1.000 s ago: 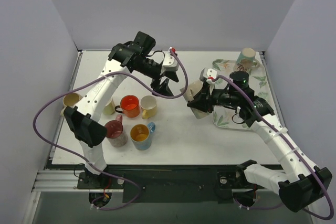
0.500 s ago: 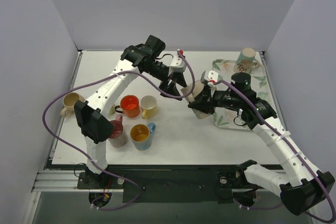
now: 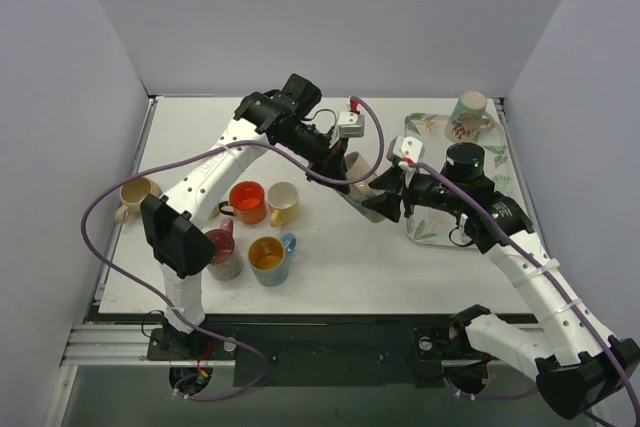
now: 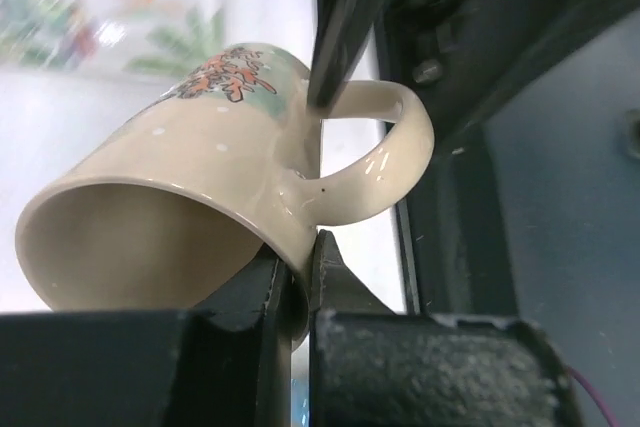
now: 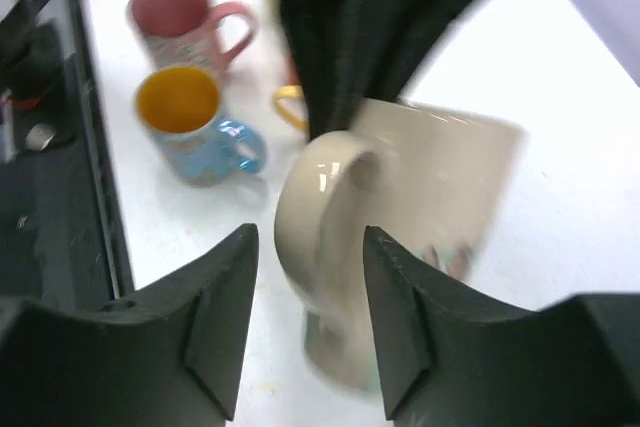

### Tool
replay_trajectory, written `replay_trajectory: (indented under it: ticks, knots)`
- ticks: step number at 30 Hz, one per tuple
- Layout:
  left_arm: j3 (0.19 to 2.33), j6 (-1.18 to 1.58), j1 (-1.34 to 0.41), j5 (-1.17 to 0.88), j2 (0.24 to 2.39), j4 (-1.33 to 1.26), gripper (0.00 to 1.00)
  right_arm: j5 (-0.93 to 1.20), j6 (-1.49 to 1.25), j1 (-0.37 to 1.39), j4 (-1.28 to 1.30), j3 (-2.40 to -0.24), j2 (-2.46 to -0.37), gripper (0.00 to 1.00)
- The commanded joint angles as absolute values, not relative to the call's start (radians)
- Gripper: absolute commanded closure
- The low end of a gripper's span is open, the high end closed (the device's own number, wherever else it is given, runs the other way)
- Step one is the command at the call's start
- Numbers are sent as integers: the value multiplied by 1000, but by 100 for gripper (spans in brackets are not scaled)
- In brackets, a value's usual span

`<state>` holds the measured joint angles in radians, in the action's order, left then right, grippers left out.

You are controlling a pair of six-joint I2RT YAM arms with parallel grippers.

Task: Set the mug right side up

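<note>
left gripper [image 4: 298,259] has closed in since earlier, fingers [image 4: 335,287] now clenched on mug [image 4: 170,157] wall by handle [image 4: 390,157]. right gripper [image 5: 310,237] fingers [image 5: 215,317] parted, astride handle. mug tilted on side between both grippers, near tray [image 3: 428,229], above table [image 3: 330,267].

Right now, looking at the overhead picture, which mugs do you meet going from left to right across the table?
yellow mug → pink mug → blue mug → cream mug → green mug. The orange and white mugs are left out because they overlap the others across the picture.
</note>
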<state>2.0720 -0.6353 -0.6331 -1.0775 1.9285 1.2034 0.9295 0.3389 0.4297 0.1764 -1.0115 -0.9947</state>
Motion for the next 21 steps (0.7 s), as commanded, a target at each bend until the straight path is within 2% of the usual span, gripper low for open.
replay_trajectory:
  ticks: [1,3,6,10,15,18,21]
  knots:
    - [2161,-440,-618,-679,1820,1184,100,590,227,403,9,-994,-945,48]
    - [2210,-407,-588,-565,1783,1241,100,458,158,403,8,-977,-931,40]
    - [2285,-405,-505,-409,1721,1375,100,321,114,403,8,-953,-914,12]
    - [2218,-426,-364,-347,1603,1460,100,259,91,406,-21,-898,-868,10]
    - [2077,-460,-194,-140,1444,1486,100,258,86,405,-49,-861,-804,10]
    - [2019,-514,-65,-91,1373,1561,100,242,78,403,-41,-874,-802,10]
    - [1829,-564,124,-71,1298,1537,100,201,74,405,-38,-876,-802,10]
